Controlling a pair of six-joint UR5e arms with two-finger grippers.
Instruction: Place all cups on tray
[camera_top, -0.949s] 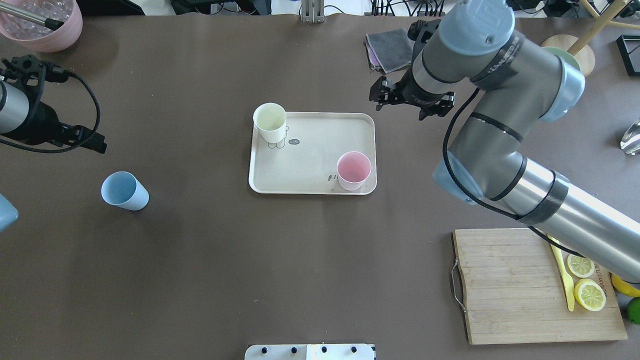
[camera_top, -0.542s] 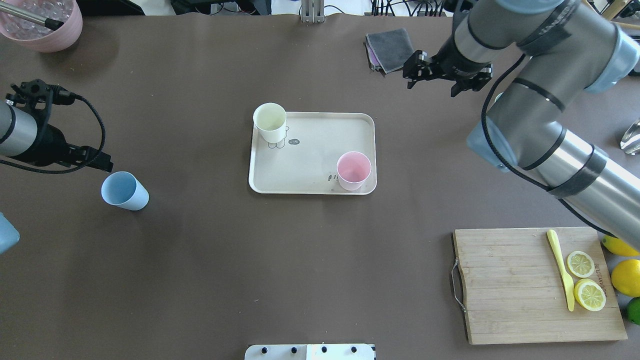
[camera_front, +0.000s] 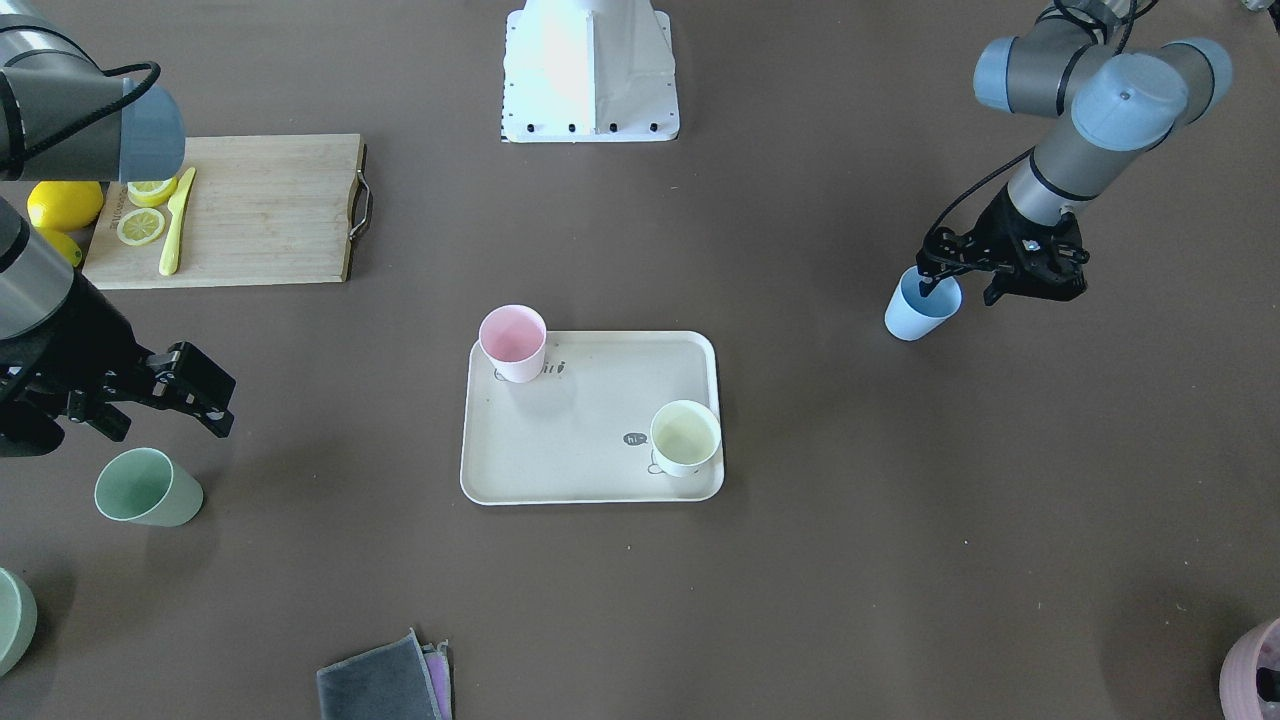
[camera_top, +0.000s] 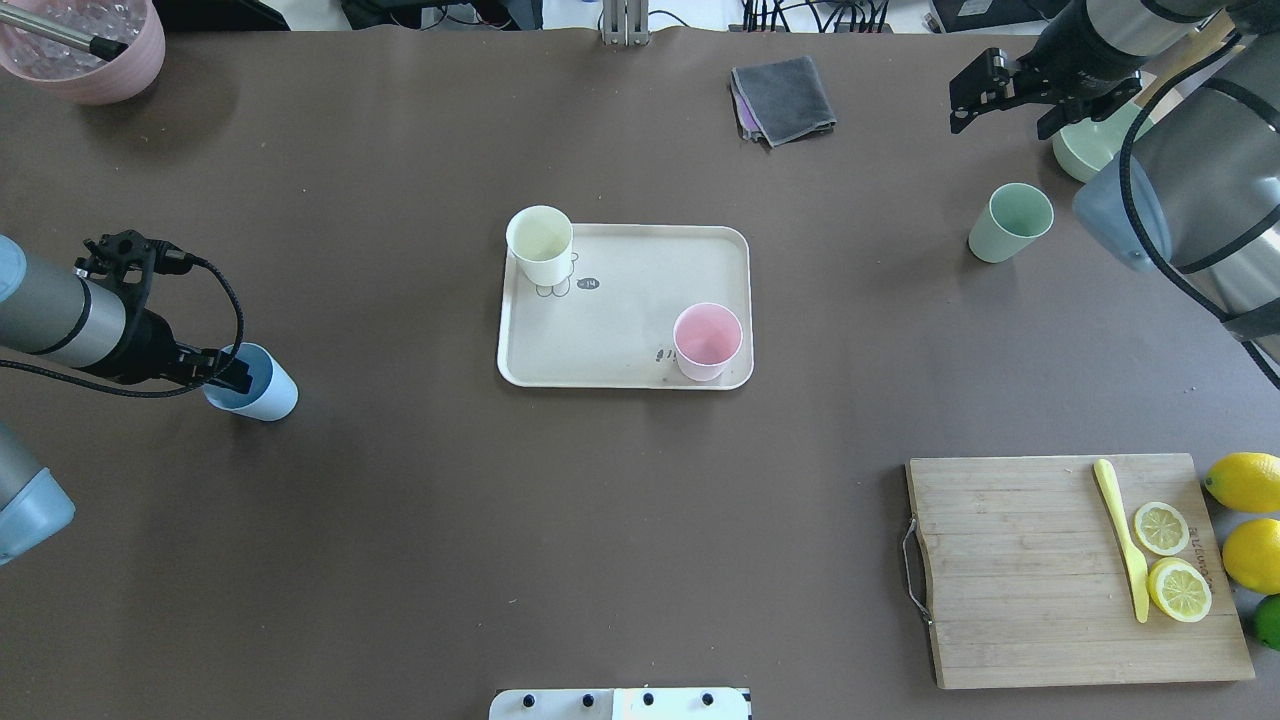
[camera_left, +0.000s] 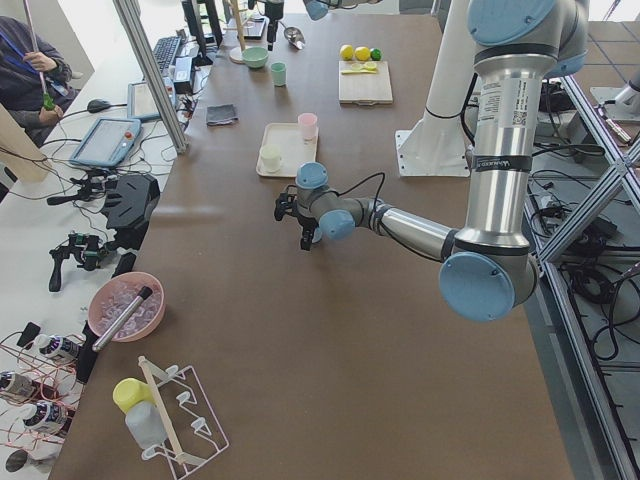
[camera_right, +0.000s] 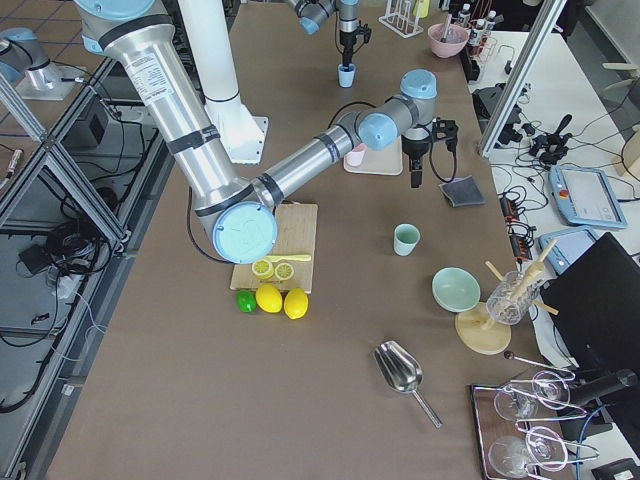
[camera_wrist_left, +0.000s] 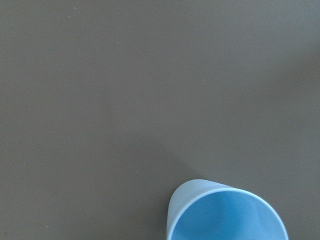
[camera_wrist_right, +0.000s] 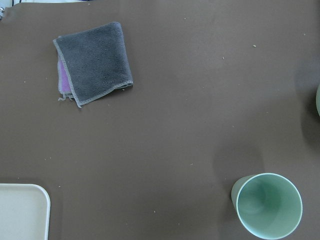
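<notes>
Cups: 4, all upright. 2 on tray, 2 off.
- Tray (camera_top: 630, 320) sits mid-worktop, well apart from every edge. Cream cup (camera_top: 540, 245) is on the tray corner toward the far-left corner of the worktop, pink cup (camera_top: 707, 342) on the corner toward the near-right.
- Blue cup (camera_top: 262, 390) is near the left edge, a wide stretch of worktop between it and the tray. Left gripper (camera_front: 961, 293) is at it, jaws apart: one finger over the cup mouth, the other outside the wall. Can't tell if it's touching.
- Green cup (camera_top: 1010, 222) is toward the far-right corner, well apart from the tray. Right gripper (camera_top: 1003, 112) hangs nearer the far edge, jaws apart, holding nothing.

Near the green cup: 1 green bowl (camera_top: 1085, 150) just beside, toward the right edge, and 1 folded cloth (camera_top: 785, 100) by the far edge.
Near-right corner: 1 board (camera_top: 1010, 570) carrying 1 knife and 2 lemon slices. 2 lemons and 1 lime sit at the right edge.
Far-left corner: 1 pink tub (camera_top: 90, 60).
</notes>
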